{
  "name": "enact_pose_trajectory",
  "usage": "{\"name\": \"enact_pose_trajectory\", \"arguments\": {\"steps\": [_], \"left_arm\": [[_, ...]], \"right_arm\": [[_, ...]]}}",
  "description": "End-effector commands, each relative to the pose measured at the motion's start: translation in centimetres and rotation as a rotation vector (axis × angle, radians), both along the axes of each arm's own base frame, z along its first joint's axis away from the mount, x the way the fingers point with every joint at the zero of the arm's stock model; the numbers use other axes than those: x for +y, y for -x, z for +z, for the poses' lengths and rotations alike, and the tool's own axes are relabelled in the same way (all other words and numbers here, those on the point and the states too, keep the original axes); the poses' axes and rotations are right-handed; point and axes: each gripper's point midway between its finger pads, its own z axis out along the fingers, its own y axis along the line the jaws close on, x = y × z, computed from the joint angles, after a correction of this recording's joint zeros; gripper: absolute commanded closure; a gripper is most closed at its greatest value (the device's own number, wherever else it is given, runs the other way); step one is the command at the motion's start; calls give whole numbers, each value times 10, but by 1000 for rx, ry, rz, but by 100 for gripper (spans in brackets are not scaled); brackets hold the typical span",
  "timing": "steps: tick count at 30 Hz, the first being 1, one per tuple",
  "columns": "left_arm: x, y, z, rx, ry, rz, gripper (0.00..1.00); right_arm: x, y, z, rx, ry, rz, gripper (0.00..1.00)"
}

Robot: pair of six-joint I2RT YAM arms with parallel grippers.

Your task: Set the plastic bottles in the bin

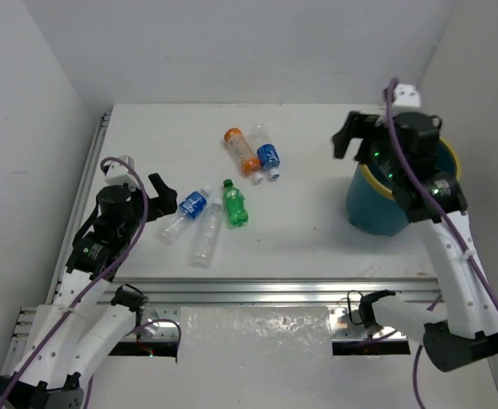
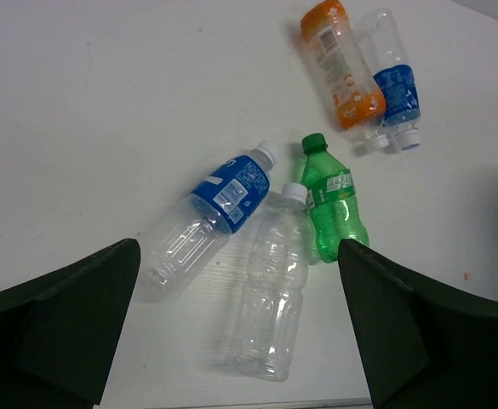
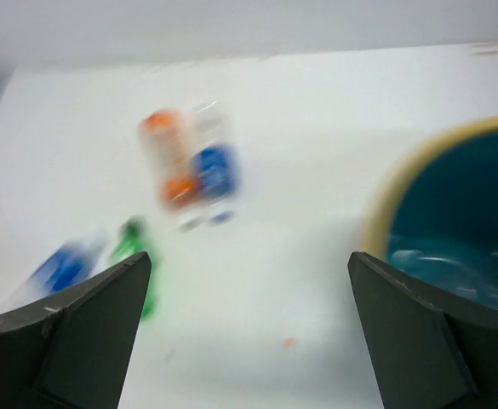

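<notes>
I have the right hand (image 3: 247,260) up at the bin (image 1: 374,209), fingers spread wide with nothing between them. From its wrist camera the hand sits to the left of the yellow rim, so anything let go from here should fall outside. That view is blurred. I can make out a pale, clear shape low in the bin, and I take it for a bottle, but I can't be sure.

The left hand (image 2: 238,247) is also wide open and holds nothing. I keep it to the left of the nearer cluster so both fingers can come down on either side of a bottle. Three lie there on the counter (image 1: 317,247):
- The near blue-labelled bottle (image 2: 210,217) lies slanted, with its cap up and to the right.
- The plain clear bottle (image 2: 270,307) lies just beside it.
- The green bottle (image 2: 334,200) rests against the clear one's shoulder.

All three are on their sides and touching or nearly so. A grab across the body of one could nudge its neighbour.

Farther back, the orange bottle (image 1: 242,151) and the far blue-labelled bottle (image 1: 268,155) lie side by side, touching, well apart from the bin.

That makes five bottles on the counter and not yet in the bin. I judge the job to be in its early part. The back pair looks like the natural one for the right arm, since it lies nearer that side.
</notes>
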Motion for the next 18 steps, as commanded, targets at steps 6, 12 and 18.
{"name": "enact_pose_trajectory", "arguments": {"steps": [6, 12, 18], "left_arm": [[10, -5, 11, -42, -7, 55, 0], [8, -6, 8, -29, -8, 45, 0], [6, -6, 9, -32, -5, 37, 0]], "right_arm": [[175, 8, -137, 250, -25, 445, 2], [254, -6, -221, 448, 23, 549, 5], [283, -20, -260, 557, 24, 550, 6]]}}
